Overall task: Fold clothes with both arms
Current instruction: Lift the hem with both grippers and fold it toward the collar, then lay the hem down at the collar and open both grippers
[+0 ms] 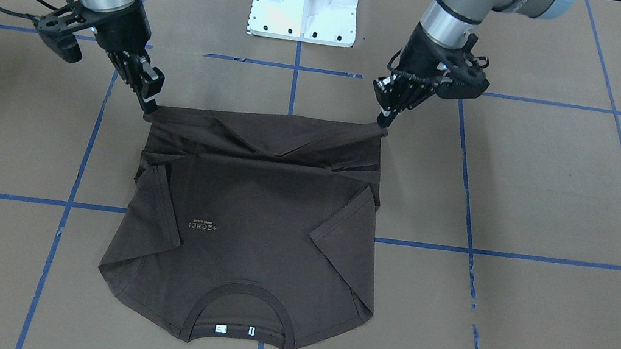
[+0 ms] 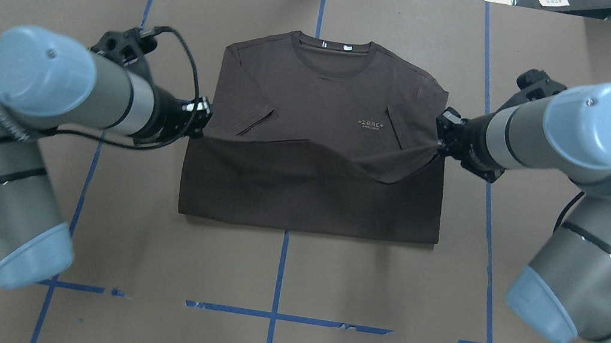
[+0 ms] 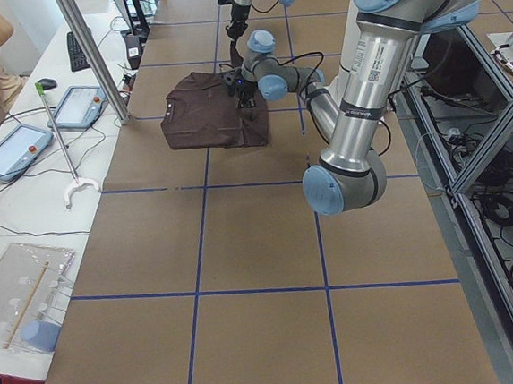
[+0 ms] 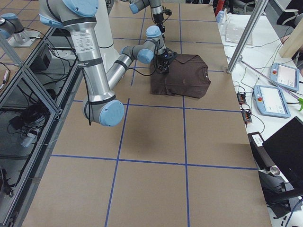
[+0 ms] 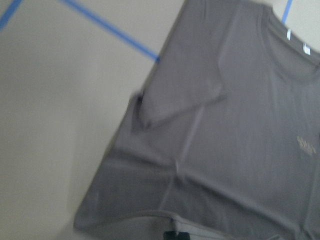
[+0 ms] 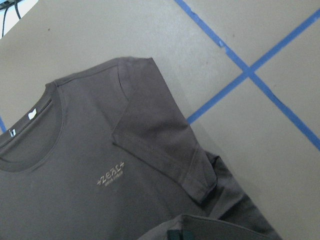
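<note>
1 T-shirt [image 2: 309,184], 2 arms [image 2: 52,85] (1 claw [image 1: 383,122] each), 1 white pedestal [image 1: 305,1].

The T-shirt [image 5: 225,125] is blurred in left wrist view.

Brown-paper-covered table [image 1: 560,193], blue tape grid [image 1: 520,256]; dark brown T-shirt [image 1: 254,221] lying centre; white pedestal base [image 1: 305,1] at robot edge.

soft matt cloth t-shirt [image 1: 257,203], matt paper table [image 1: 560,193]
</note>
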You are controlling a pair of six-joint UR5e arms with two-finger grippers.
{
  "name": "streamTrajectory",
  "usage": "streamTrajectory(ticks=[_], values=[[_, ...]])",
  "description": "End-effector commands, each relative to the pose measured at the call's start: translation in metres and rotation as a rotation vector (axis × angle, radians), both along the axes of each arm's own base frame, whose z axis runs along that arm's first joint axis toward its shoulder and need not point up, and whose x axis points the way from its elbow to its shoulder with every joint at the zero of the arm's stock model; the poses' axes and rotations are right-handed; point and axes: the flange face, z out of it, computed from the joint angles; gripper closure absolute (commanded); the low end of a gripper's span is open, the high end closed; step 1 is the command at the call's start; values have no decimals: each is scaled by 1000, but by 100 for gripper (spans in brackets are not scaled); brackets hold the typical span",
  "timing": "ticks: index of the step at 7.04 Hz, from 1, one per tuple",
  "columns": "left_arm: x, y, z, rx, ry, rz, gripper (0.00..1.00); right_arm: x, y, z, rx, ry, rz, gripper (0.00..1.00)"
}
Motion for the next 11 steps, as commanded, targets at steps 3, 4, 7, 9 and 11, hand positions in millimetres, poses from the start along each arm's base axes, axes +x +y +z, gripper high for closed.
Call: streamTrajectory(ticks=[3, 4, 7, 9, 11], values=[[36, -141, 70, 69, -50, -91, 100, -55, -161, 44, -38, 209, -23, 100], [40, -173, 63, 92, -74, -100, 100, -62, -189, 57, -18, 188, -6, 100], [46, -203, 89, 157, -152, -131, 100, -71, -208, 101, -17, 190, 3, 100], [52, -210, 78, 170, -154, -133, 100, -71, -208, 110, -23, 198, 2, 100], [63, -219, 86, 175, -149, -132, 100, -71, -207, 105, -18, 191, 2, 100]])
